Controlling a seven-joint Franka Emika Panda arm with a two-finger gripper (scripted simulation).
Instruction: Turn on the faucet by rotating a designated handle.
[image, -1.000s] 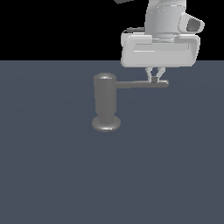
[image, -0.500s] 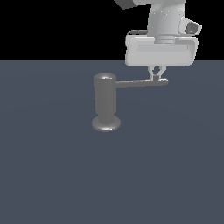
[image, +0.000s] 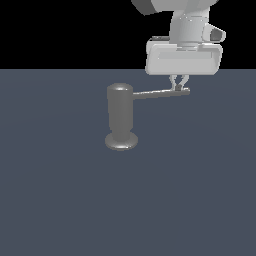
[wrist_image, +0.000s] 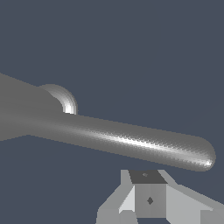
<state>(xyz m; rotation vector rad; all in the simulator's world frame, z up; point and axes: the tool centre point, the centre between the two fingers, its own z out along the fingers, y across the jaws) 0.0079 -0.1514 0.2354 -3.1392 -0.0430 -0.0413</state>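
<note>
Faucet (image: 120, 117) stands upright on the surface (image: 60, 190), its handle (image: 160, 93) sticking out sideways. The hand (image: 178, 88) is down at the handle's tip with fingers close together, beside it rather than grasping it. Judging by this, the turning is mostly left to do.

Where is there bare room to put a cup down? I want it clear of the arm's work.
The grey surface lies bare in front of the faucet base and toward the exterior view's left. It is crowded only toward the exterior view's right of the cylinder, where the handle juts out and the gripper sits by its tip.
</note>
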